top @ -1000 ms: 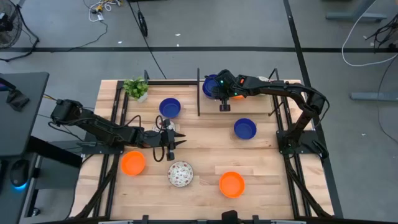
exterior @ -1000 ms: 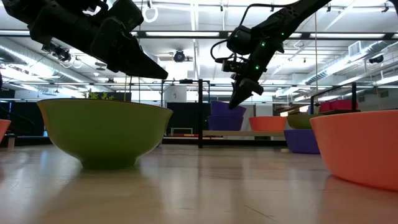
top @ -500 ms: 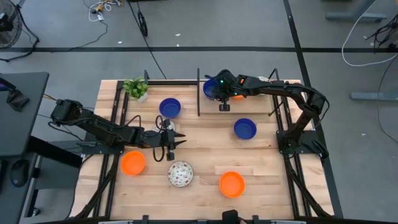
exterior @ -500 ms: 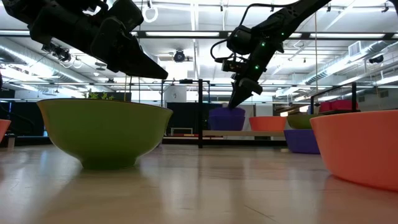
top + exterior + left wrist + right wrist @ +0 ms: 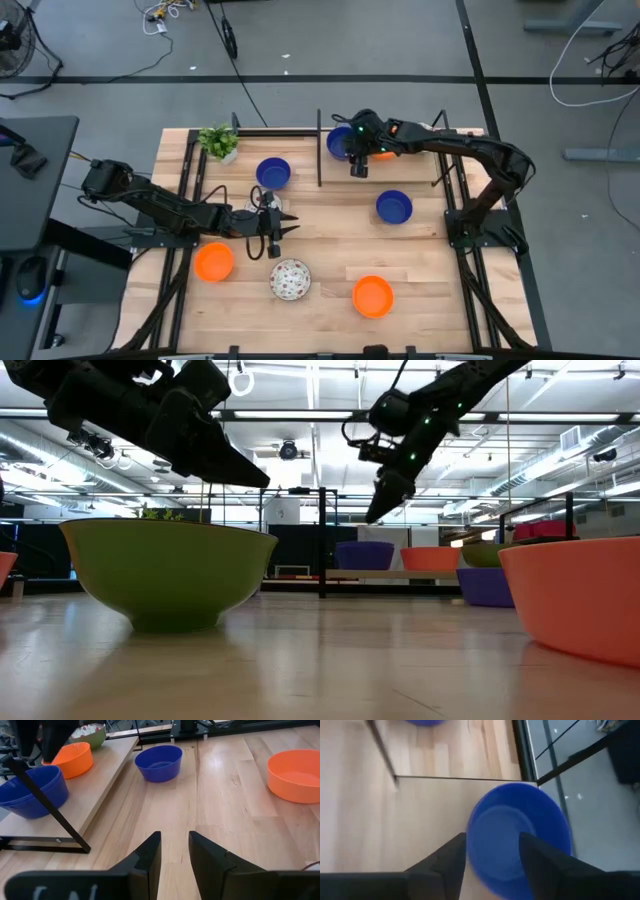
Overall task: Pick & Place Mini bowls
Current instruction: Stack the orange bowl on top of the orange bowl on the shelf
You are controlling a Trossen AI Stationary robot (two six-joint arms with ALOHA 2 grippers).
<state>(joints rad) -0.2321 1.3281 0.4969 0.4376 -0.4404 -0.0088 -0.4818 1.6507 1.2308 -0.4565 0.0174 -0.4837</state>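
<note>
Right gripper [image 5: 358,168]: up at the table's twelve o'clock edge, hanging above a blue bowl [image 5: 519,836]; fingers [image 5: 445,862] parted and empty.
Left gripper [image 5: 277,230]: waiting near table centre, toward nine o'clock; fingers [image 5: 149,856] slightly apart, gripping nothing.
Blue bowls: one under the right gripper, one [image 5: 273,173] at eleven o'clock, one [image 5: 394,207] toward two o'clock.
Orange bowls: one [image 5: 214,262] at eight o'clock, one [image 5: 372,296] at five o'clock.
Patterned bowl [image 5: 290,279]: seven o'clock, just below the left gripper.
Table [image 5: 330,250]: pale wood.
</note>
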